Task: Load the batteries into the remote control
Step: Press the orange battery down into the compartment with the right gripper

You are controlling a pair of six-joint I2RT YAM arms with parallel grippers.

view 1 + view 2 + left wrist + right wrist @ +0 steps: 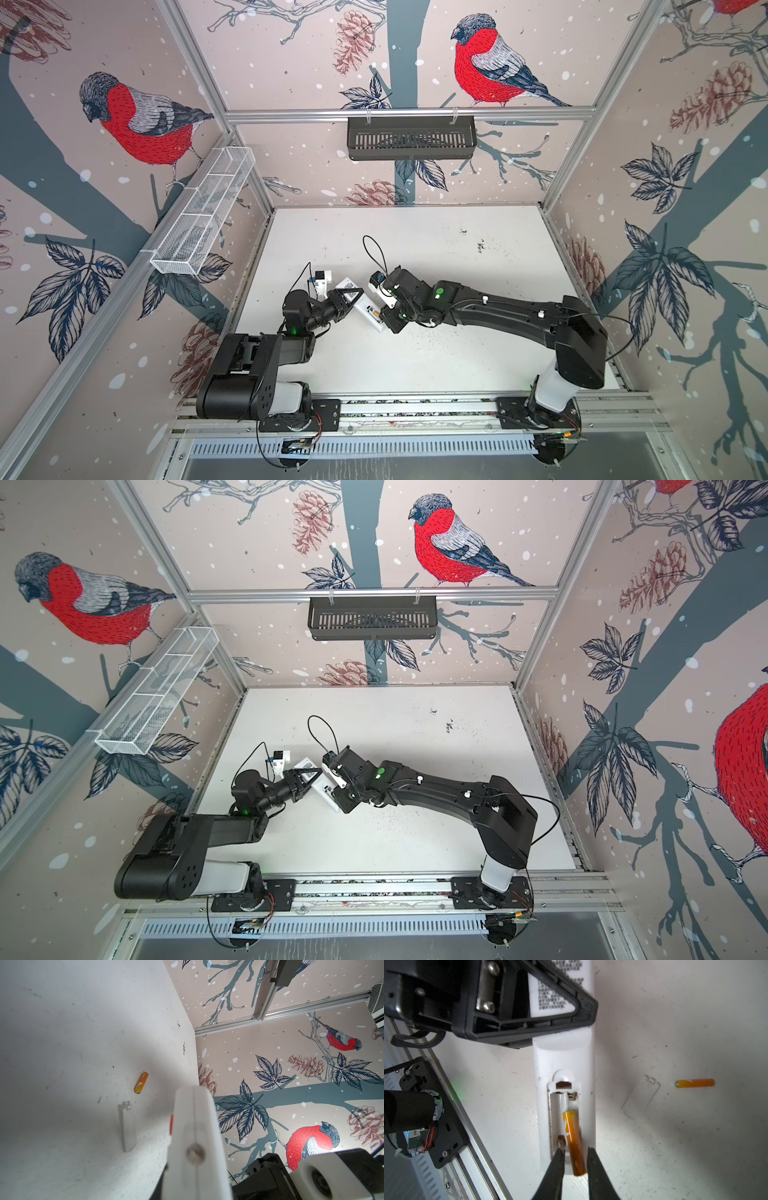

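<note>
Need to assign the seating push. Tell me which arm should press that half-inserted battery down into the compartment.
Right. Its fingers already straddle the orange battery lying tilted in the remote control. The left gripper is clamped on the remote, steadying it.

White table (pixel 415 257), black basket (pixel 411 139), mesh rack (pixel 203 216) (wall-hung).

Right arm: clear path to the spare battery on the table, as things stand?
Probably not yet: the right gripper straddles a battery angled in the remote control. The spare battery lies unobstructed beyond the loose cover.
</note>
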